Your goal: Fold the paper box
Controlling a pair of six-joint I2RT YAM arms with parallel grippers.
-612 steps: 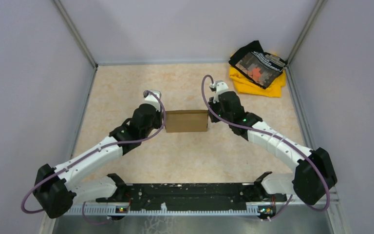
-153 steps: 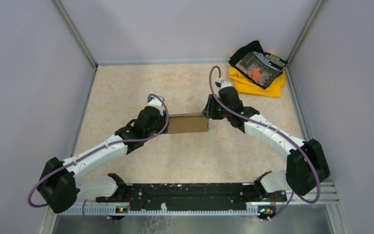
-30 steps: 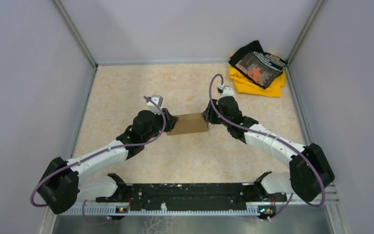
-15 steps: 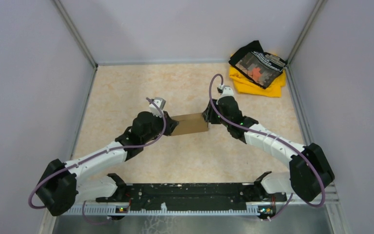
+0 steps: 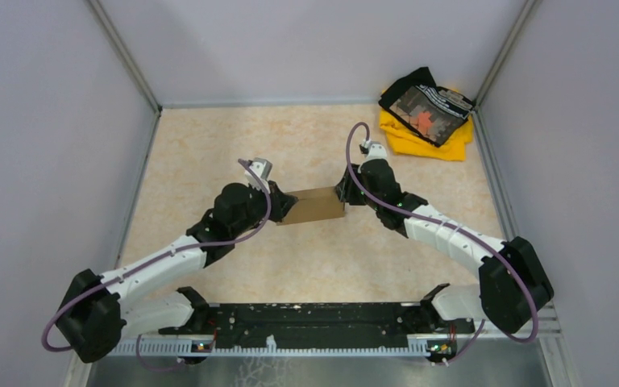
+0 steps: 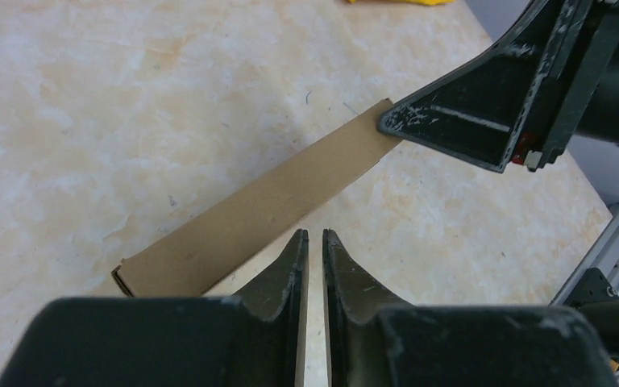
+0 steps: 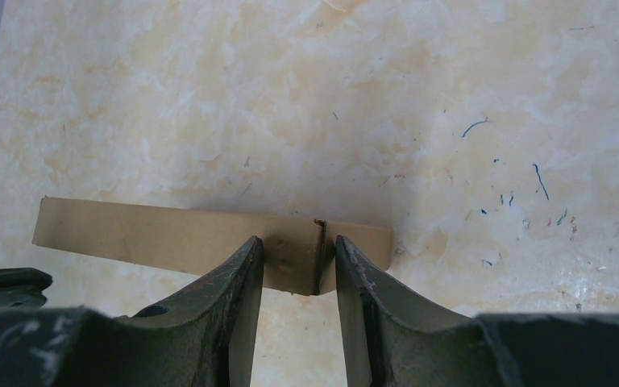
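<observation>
Top external view: box (image 5: 316, 205) lies skewed mid-worktop (image 5: 322, 266). Right fingers (image 7: 238, 294) clamp its right end. Left fingers (image 6: 282, 278), almost closed and seemingly empty, sit at its left end. A hard left push could twist it free or crush it.

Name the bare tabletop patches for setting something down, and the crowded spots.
Free: back left, between wall and brown cardboard box; near strip, between box and arm bases. Crowded: around the box; back right corner, with the yellow and black cloth pile.
</observation>
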